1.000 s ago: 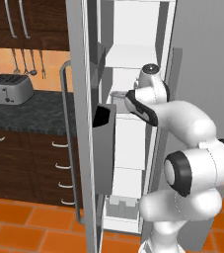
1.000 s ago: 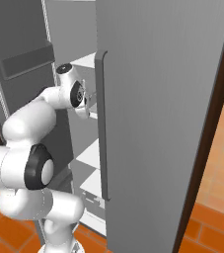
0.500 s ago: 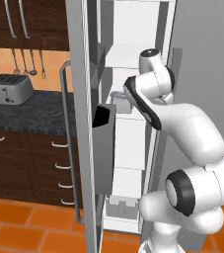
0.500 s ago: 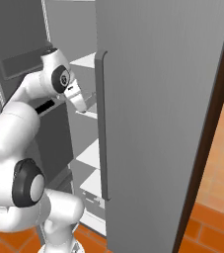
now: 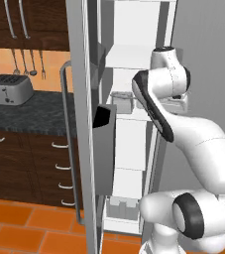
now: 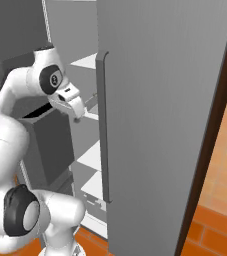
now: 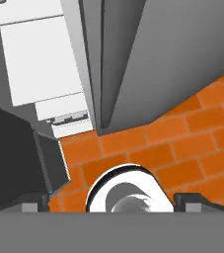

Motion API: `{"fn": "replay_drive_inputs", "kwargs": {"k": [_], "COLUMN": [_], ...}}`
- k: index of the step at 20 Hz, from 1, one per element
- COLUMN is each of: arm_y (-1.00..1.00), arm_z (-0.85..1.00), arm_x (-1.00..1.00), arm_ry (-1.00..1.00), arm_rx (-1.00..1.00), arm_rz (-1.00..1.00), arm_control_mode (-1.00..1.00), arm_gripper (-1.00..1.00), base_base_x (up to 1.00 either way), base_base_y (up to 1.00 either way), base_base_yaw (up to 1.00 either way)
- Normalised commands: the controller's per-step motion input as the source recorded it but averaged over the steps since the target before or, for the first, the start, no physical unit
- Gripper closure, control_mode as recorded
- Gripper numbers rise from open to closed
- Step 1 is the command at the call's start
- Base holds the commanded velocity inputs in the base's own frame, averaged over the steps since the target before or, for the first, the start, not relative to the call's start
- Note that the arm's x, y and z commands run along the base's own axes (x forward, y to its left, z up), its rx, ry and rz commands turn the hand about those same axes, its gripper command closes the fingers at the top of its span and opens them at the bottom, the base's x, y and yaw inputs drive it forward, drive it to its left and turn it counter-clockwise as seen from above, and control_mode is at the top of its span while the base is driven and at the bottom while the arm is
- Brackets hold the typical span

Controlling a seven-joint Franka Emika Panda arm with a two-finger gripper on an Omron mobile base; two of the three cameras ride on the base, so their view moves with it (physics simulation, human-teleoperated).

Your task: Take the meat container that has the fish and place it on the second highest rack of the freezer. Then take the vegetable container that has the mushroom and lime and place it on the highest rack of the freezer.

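I see my gripper (image 6: pixel 76 118) spread wide, holding nothing, apparently just outside the open freezer (image 5: pixel 134 54).

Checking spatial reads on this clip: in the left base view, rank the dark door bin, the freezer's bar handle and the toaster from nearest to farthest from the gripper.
1. Dark door bin, on the open door just left of the gripper.
2. Bar handle, on the door's outer face, farther left.
3. Toaster, on the counter at far left.

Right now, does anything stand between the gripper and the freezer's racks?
Nothing visible does. The freezer stands open, and the open gripper hangs in the gap beside the white shelves, pointing down at the floor.
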Motion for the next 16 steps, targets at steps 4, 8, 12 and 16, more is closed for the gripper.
{"fn": "replay_drive_inputs", "kwargs": {"k": [4,8,12,16], "arm_y": [0.02,0.23,0.16,0.01], "arm_z": [-0.28,-0.26,0.05,0.03], "arm_x": [-1.00,-0.99,-0.94,-0.93], "arm_ry": [-0.07,-0.14,-0.08,-0.08], "arm_rx": [0.04,0.07,0.01,0.00], "arm_rz": [0.34,0.37,0.31,0.23], "arm_control_mode": [-1.00,-1.00,-1.00,-1.00], "arm_gripper": [-1.00,-1.00,-1.00,-1.00], "base_base_x": [0.00,0.00,0.00,0.00], "base_base_y": [0.00,0.00,0.00,0.00], "base_base_yaw": [0.00,0.00,0.00,0.00]}}
